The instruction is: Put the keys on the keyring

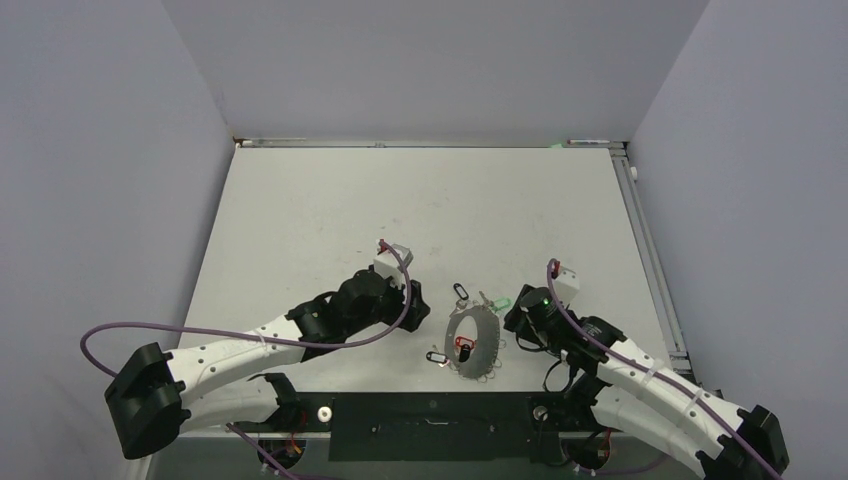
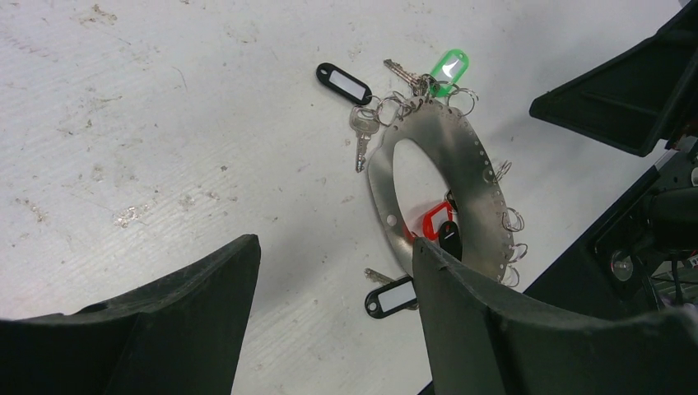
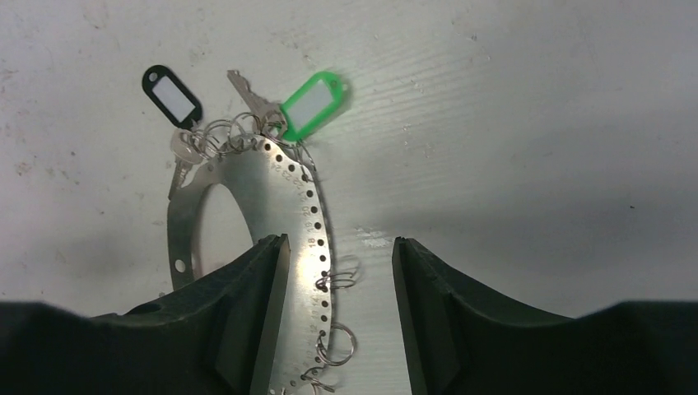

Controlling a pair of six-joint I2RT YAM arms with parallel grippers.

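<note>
Keyring (image 3: 284, 193) bore unreadable stamped numerals, with green-tagged key (image 3: 311, 103) at its 12 o'clock. Left gripper (image 2: 333, 255) and right gripper (image 3: 339, 247) stood open.

The top camera looks down from high up and far away at the whole surface (image 1: 330, 200), the two wrist cameras look down from close by, each past its own dark fingers (image 2: 165, 329) at the bottom of its frame, and all three see the keyring (image 1: 473, 342).
</note>
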